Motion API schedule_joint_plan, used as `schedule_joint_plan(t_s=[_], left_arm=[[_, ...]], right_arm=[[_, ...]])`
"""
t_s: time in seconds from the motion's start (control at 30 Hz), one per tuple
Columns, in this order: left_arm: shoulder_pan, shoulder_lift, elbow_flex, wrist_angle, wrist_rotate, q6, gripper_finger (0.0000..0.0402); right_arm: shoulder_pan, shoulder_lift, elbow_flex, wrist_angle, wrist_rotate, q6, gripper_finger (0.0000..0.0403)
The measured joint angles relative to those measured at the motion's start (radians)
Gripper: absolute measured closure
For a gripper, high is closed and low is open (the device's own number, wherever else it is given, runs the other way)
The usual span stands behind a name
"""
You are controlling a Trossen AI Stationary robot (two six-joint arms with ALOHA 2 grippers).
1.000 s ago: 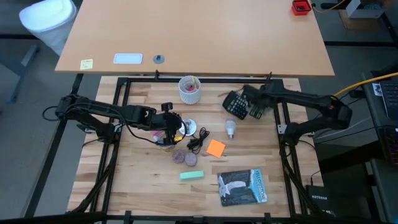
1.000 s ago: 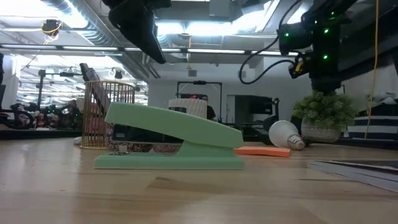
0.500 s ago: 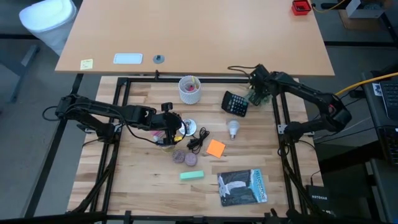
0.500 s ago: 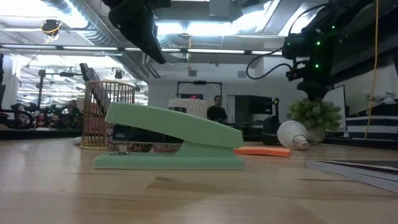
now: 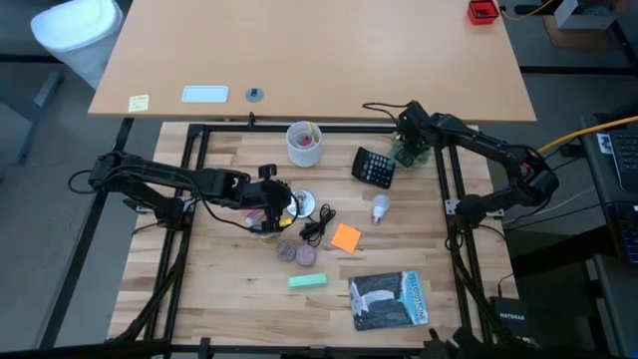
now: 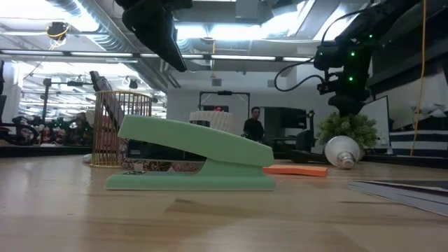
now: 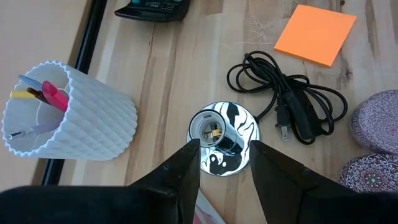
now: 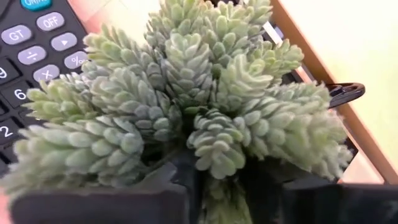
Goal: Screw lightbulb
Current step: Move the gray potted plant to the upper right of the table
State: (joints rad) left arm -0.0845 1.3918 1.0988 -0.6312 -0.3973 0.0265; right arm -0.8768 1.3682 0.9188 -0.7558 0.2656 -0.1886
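The lightbulb (image 5: 379, 207) (image 6: 343, 150) lies on its side on the wooden table, right of centre, with no gripper on it. The round silvery socket (image 5: 300, 204) (image 7: 222, 138) stands on the table with its opening up, and its black cord (image 7: 286, 93) lies coiled beside it. My left gripper (image 7: 224, 152) hovers open over the socket, one finger on either side, clear of it. My right gripper (image 5: 410, 148) (image 6: 346, 105) is at the far right corner, right over a small green succulent (image 5: 407, 153) (image 8: 186, 106) whose leaves hide the fingertips.
A white cup of pens (image 5: 304, 143) stands at the far middle, a calculator (image 5: 376, 167) beside the succulent. Orange sticky notes (image 5: 346, 237), two patterned round tins (image 5: 296, 253), a green stapler (image 6: 196, 157) and a book (image 5: 389, 299) fill the near half. Black frame rails edge the table.
My right gripper has moved the succulent a little toward the table's far edge and has rolled as it went. The lightbulb has rolled a little toward the table's right edge.
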Motion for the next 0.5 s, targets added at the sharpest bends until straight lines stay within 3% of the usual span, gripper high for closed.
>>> schedule_joint_plan(t_s=[0.3,0.5], left_arm=[[0.000,0.000,0.000,0.000,0.000,-0.003,0.0273],[0.000,0.000,0.000,0.000,0.000,-0.002,0.0273]], right_arm=[[-0.001,0.000,0.000,0.004,-0.004,0.000,0.0192],[0.000,0.000,0.000,0.004,0.011,0.000,0.0165]])
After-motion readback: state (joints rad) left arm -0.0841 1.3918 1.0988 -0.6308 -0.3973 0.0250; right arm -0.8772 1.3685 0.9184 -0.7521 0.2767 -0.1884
